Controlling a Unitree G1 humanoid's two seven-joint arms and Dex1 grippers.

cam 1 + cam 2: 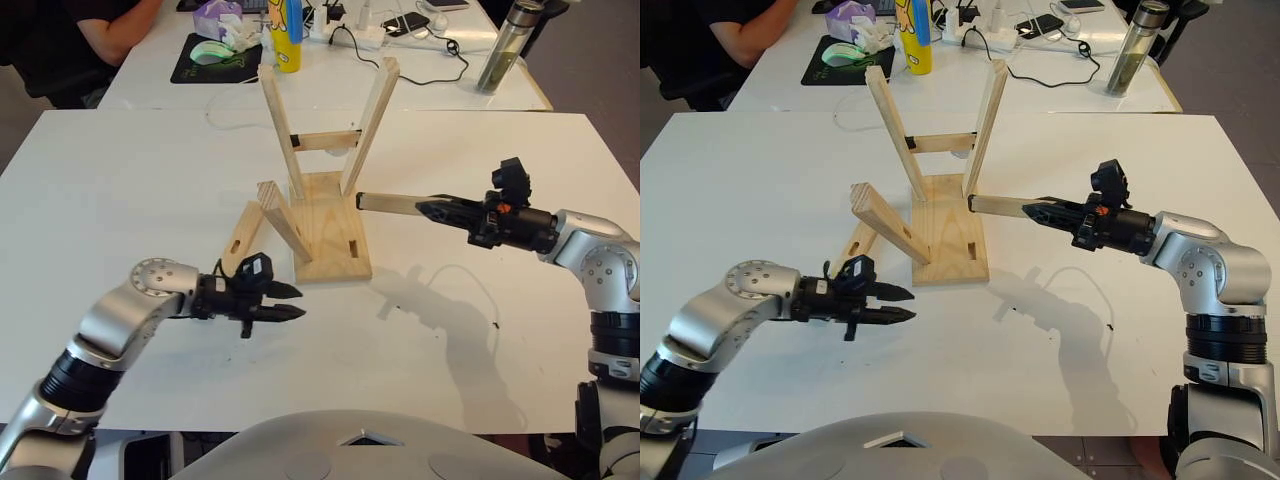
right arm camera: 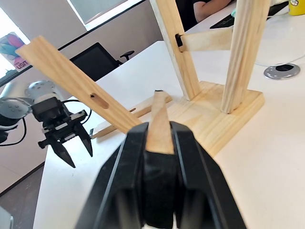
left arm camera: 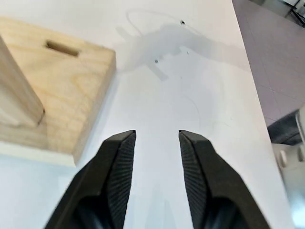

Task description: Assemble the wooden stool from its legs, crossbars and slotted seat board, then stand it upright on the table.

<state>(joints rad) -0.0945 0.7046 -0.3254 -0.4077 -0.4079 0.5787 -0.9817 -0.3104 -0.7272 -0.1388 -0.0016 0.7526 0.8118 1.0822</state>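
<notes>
Right gripper [image 1: 432, 209] outstretched level, pinching a wooden bar [image 1: 385, 201] by the seat board [image 1: 335, 258]; left gripper [image 1: 296, 302] low, jaws spread.

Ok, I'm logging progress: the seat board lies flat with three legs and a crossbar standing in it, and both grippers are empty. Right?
Not both. The right wrist view shows the right gripper shut on a wooden piece; the left gripper is empty, jaws open. The seat board does lie flat, three legs and a crossbar standing in it.

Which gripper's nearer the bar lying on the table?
Left. The left gripper is just in front of the bar; the right gripper is across the board, gripping a piece.
</notes>
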